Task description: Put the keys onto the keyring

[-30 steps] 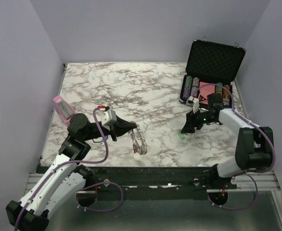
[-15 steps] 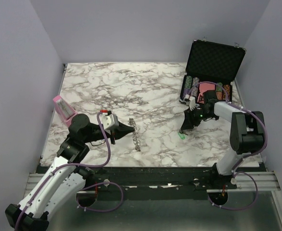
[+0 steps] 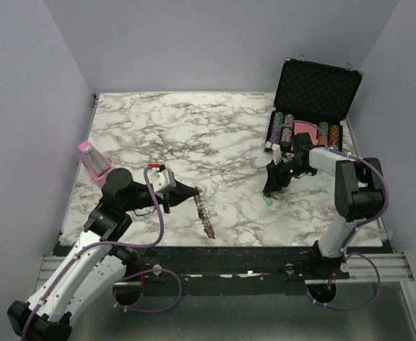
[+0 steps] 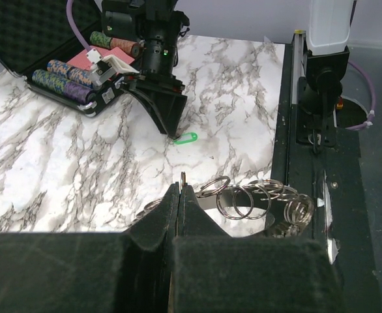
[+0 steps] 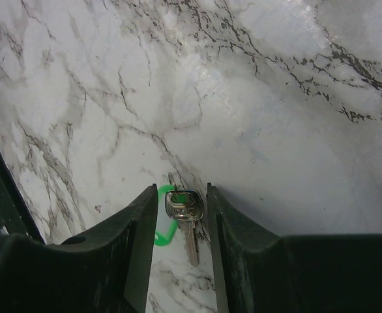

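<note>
Robot lab cell, plain lilac walls (image 3: 215, 42) around a marble-patterned table (image 3: 194, 128), metal mounting rail (image 3: 229, 264) in front

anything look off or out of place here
The keyring is a string of linked rings, pinched at one end by the left gripper and trailing toward the table's near edge. A pink item sits tilted at the left edge.

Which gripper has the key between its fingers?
The right gripper, open astride the green-tagged key on the marble. The left gripper is shut on the keyring instead.
</note>
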Action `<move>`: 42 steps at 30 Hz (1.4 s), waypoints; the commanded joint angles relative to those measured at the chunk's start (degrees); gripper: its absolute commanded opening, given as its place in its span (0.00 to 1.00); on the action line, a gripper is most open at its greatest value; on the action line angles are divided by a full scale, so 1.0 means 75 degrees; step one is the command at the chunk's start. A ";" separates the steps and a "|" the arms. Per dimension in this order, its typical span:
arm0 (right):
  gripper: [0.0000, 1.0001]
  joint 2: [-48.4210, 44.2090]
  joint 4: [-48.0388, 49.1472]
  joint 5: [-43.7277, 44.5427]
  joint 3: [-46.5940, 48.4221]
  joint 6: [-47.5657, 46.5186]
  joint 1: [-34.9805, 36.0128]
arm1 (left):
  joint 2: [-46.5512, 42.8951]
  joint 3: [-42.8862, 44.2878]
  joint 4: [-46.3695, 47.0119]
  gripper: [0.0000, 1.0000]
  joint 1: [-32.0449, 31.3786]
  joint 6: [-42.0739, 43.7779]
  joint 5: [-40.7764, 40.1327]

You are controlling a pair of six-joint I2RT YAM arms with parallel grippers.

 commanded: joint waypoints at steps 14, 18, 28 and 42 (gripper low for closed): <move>0.38 0.0352 -0.0559 -0.0063 0.0308 -0.0442 0.0216 | -0.0064 0.0196 0.0023 0.00 0.0022 0.0168 0.0050; 0.37 0.0352 -0.0524 -0.0039 0.0320 -0.0419 0.0228 | -0.0064 0.0184 0.0011 0.00 0.0022 0.0168 0.0038; 0.36 0.0270 -0.0687 -0.0274 0.0367 -0.0536 0.0228 | -0.0088 0.0196 -0.0012 0.00 0.0022 0.0191 0.0038; 0.35 0.0141 -0.0934 -0.0532 0.0390 -0.0758 0.0228 | -0.0041 0.0196 -0.0047 0.00 0.0022 0.0203 0.0015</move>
